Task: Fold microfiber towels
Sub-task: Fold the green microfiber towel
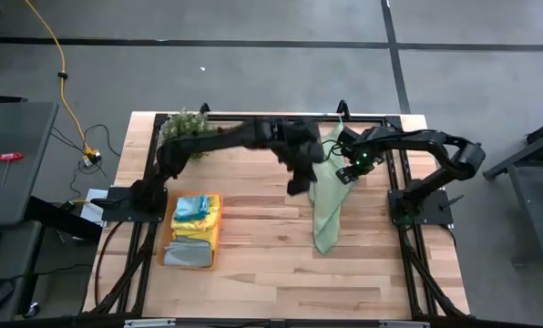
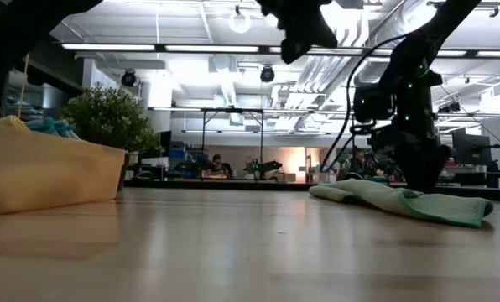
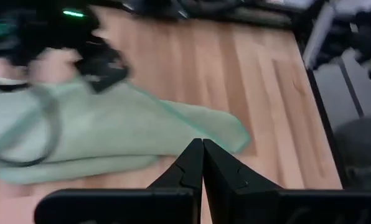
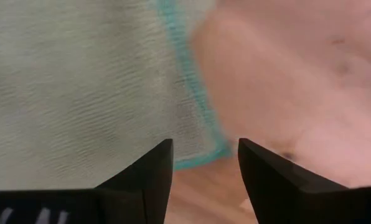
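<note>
The right end effector (image 4: 201, 165) had its fingers apart, hovering just over a corner of the pale green towel (image 1: 327, 205), with nothing gripped between them; in the high view it sat right of centre (image 1: 347, 170), at the towel's upper end. The left end effector (image 3: 202, 163) had its fingers pressed together and empty, held above the desk (image 1: 262, 264) just left of the same towel, near the centre of the high view (image 1: 298, 185).

The pale green towel lay as a long, narrow, partly folded strip running from upper centre-right down toward the middle of the desk. At lower left of the high view, the orange tray (image 1: 215, 239) carried a stack of towels: a light blue-teal towel (image 1: 191, 207) on a yellow towel (image 1: 201, 225), with a grey towel (image 1: 188, 252) below them. A small green plant (image 1: 186, 125) stood at the desk's upper left edge.
</note>
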Controlling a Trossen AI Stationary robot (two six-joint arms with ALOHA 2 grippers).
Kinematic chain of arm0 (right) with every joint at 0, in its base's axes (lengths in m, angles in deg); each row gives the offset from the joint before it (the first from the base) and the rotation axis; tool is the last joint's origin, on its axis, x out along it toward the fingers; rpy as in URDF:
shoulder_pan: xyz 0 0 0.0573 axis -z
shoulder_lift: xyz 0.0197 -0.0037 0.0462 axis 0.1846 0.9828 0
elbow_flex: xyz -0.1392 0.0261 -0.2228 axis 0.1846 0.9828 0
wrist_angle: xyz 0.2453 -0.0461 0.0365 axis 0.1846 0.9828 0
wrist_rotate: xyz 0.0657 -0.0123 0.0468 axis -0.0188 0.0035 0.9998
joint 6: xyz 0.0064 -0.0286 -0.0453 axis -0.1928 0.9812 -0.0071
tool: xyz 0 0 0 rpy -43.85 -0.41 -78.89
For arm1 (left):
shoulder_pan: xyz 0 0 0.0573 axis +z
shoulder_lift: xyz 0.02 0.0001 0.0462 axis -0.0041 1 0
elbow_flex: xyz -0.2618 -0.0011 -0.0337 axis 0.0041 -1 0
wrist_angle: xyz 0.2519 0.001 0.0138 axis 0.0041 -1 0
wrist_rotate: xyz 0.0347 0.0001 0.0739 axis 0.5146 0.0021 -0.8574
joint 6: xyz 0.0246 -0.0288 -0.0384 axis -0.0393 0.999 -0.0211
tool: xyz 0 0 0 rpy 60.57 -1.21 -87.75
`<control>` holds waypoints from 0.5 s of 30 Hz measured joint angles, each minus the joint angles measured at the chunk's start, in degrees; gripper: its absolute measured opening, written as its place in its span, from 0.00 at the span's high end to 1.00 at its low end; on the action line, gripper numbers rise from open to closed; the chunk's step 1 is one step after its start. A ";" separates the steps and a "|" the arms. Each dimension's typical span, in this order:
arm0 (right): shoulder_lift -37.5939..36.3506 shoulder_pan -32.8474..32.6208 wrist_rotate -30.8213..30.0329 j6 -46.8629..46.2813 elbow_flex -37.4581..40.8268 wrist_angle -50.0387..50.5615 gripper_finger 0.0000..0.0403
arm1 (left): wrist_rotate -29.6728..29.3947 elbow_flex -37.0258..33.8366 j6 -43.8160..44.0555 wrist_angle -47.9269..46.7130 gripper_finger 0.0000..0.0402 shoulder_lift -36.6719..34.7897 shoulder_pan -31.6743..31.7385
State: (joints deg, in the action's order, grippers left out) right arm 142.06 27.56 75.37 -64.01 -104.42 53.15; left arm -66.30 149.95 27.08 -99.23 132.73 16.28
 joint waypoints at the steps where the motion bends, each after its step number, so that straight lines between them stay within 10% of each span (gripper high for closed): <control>1: 0.82 0.02 -0.90 0.08 0.02 -0.25 0.57 | -0.63 -0.06 -0.05 -0.05 1.00 0.37 -1.11; 15: 5.43 -2.86 -3.70 3.16 -0.32 -0.75 0.74 | -10.27 -0.09 5.37 2.15 1.00 4.37 -9.77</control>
State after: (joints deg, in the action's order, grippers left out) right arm 147.49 24.70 71.67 -60.84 -104.74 52.39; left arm -76.57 149.87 32.45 -97.08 137.10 6.50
